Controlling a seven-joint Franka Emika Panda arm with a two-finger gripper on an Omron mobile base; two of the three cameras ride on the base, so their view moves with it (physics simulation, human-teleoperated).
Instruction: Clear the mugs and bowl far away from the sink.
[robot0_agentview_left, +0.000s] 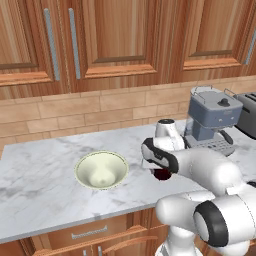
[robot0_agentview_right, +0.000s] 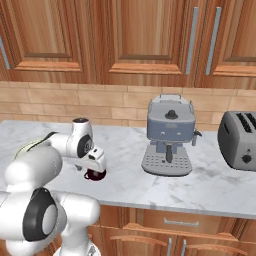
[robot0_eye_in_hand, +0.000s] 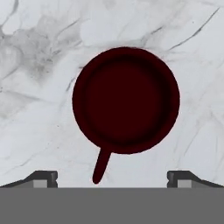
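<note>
- The dark red mug (robot0_eye_in_hand: 126, 99) was seen from straight above in the hand view, standing upright on the white marble counter (robot0_agentview_left: 40, 185), its round mouth open to the camera and its thin handle pointing toward the bottom edge of that view.
- The gripper (robot0_eye_in_hand: 112, 179) was held directly over the mug with its jaws spread wide; the two dark fingertips (robot0_eye_in_hand: 43, 178) were seen at the bottom of the hand view, one on each side of the handle, with nothing between them and nothing grasped.
- In the left base view the mug (robot0_agentview_left: 161, 174) was mostly covered by the hand, only a dark red patch being visible beneath it well back from the counter's front edge.
- In the right base view the mug (robot0_agentview_right: 95, 174) was seen as a small dark shape under the gripper (robot0_agentview_right: 96, 167).
- The pale cream bowl (robot0_agentview_left: 101, 169) was placed upright on the counter, well apart from the mug and to its left in the left base view.
- A blue-grey espresso machine (robot0_agentview_right: 169, 135) was set against the tiled wall to the right of the mug, with a dark toaster (robot0_agentview_right: 240, 140) further right.
</note>
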